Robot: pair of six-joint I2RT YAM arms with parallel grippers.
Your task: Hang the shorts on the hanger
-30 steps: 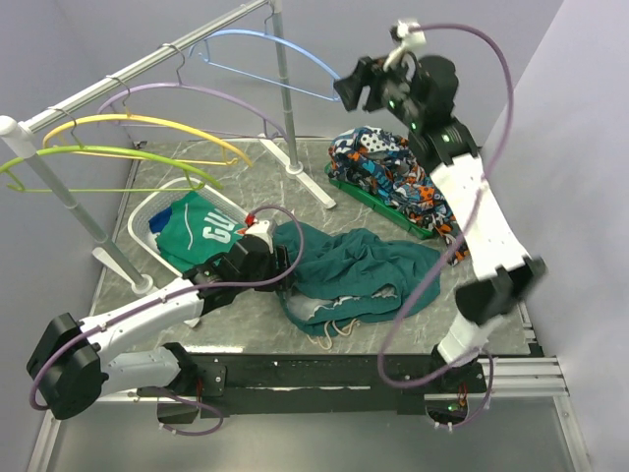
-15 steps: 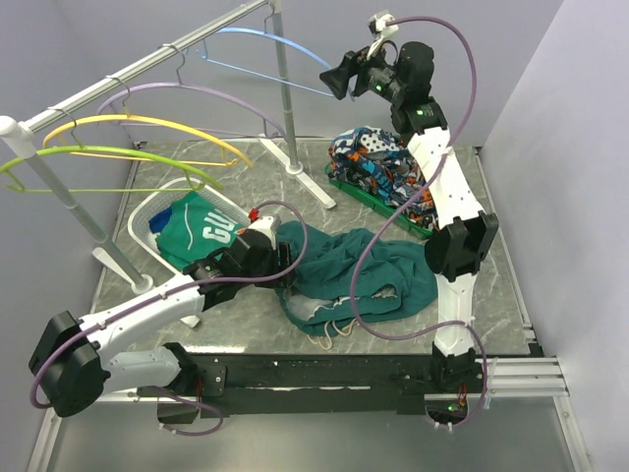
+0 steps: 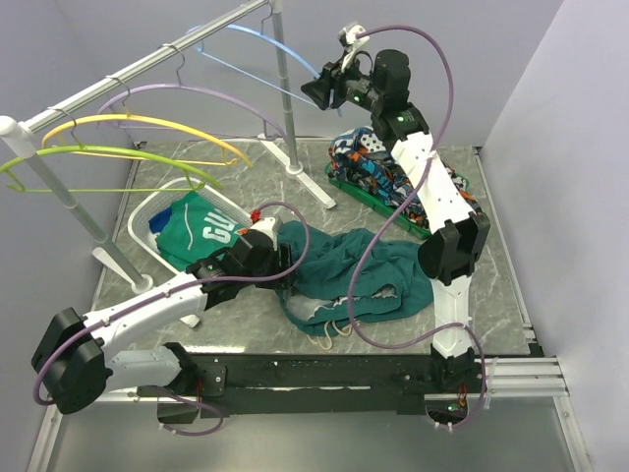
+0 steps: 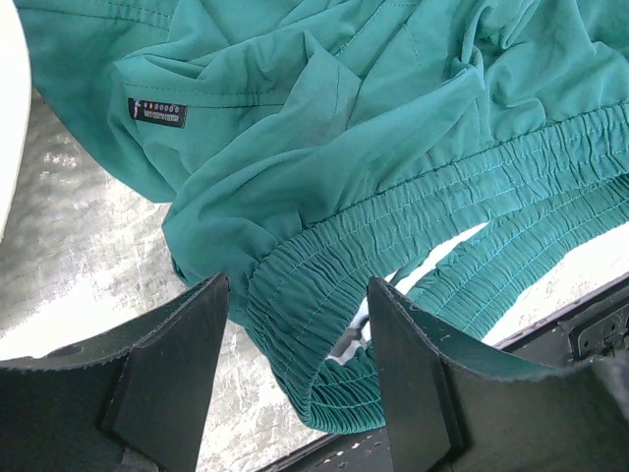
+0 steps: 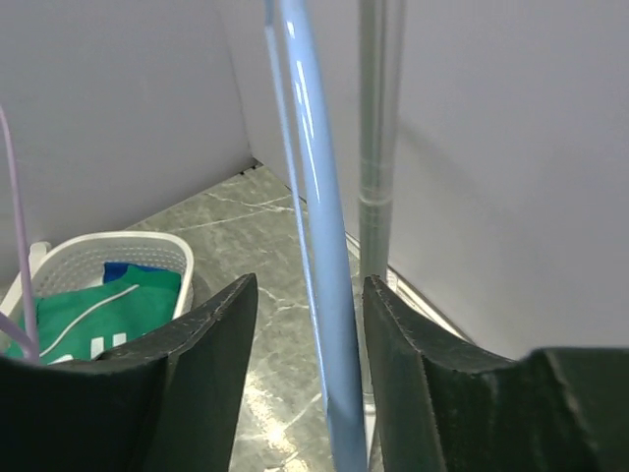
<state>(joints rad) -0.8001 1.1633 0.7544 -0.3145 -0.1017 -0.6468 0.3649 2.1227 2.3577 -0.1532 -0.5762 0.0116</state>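
Observation:
The dark teal shorts lie crumpled on the table in front of the arms, pale drawstring at the near edge. In the left wrist view the elastic waistband sits between the open fingers of my left gripper, which is low at the shorts' left edge. The light-blue hanger hangs on the rail at the back. My right gripper is raised at the hanger's right end, open, with the blue hanger arm passing between its fingers, not clamped.
A grey rail also carries purple, yellow and green hangers. A white basket holds a green lettered garment. A green tray holds patterned clothes. The rail's post stands beside the right gripper.
My right arm has swung left and down to the light-blue hanger's end, now straddling it. My left gripper has stayed at the shorts' waistband.

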